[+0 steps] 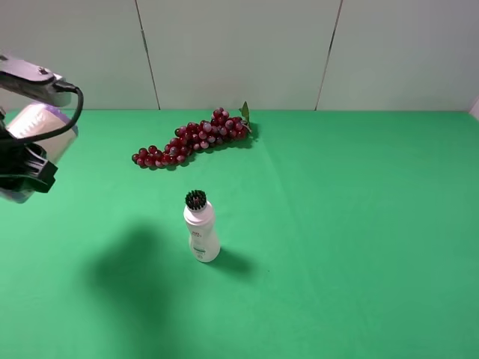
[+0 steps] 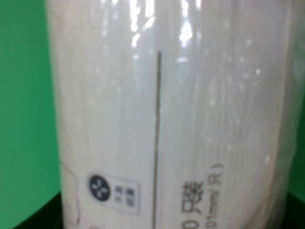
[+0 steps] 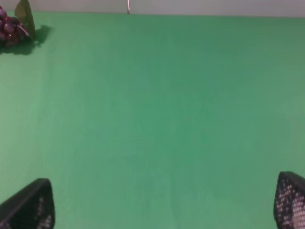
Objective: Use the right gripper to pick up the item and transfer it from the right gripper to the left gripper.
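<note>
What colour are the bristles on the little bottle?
The bristles are black, clearest in the high view.

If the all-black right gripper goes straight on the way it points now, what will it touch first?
Most likely the bare green tablecloth: the right wrist view shows only cloth ahead of the open right gripper. The bunch of dark red grapes lies well aside of that line. Depth is unclear.

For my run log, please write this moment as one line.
left end effector: shut on canister | right end effector: open, empty | bottle: upright | grapes: behind bottle
</note>
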You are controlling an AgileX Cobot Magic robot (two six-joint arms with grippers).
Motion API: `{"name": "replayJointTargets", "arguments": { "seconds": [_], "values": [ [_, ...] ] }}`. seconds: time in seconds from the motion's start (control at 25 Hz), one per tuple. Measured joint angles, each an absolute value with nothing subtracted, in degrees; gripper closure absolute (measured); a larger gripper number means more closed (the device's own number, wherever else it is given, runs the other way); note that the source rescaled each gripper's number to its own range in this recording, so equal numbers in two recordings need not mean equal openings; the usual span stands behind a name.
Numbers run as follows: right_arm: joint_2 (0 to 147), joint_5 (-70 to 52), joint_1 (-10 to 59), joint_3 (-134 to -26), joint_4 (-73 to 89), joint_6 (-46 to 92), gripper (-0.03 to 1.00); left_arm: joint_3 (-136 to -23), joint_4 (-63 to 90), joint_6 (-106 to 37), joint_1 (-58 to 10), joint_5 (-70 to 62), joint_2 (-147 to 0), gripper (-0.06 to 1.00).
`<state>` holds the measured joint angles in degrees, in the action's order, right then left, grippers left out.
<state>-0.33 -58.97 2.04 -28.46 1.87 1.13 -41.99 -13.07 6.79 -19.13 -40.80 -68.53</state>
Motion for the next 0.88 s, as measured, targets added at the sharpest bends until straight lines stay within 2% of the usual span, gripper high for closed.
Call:
{"name": "replayJointTargets", "arguments": {
  "seconds": [0.12,0.56,0.88],
  "values": [
    [-0.33,-58.97,2.04,-28.46,1.87,1.13,-0.03,-41.99,-10.29,5.70,-16.68,-35.49,-74.34,0.94],
    [-0.33,-58.97,2.04,-28.46,1.87,1.13,-0.03,-41.99,-9.72,5.42,-16.34,-22.79,-93.74,0.94],
    [-0.33,-58.97,2.04,-28.46,1.87,1.13,-0.03,-41.99,-9.67,5.60,-16.34,-16.94,-99.97,0.94]
  ]
}}
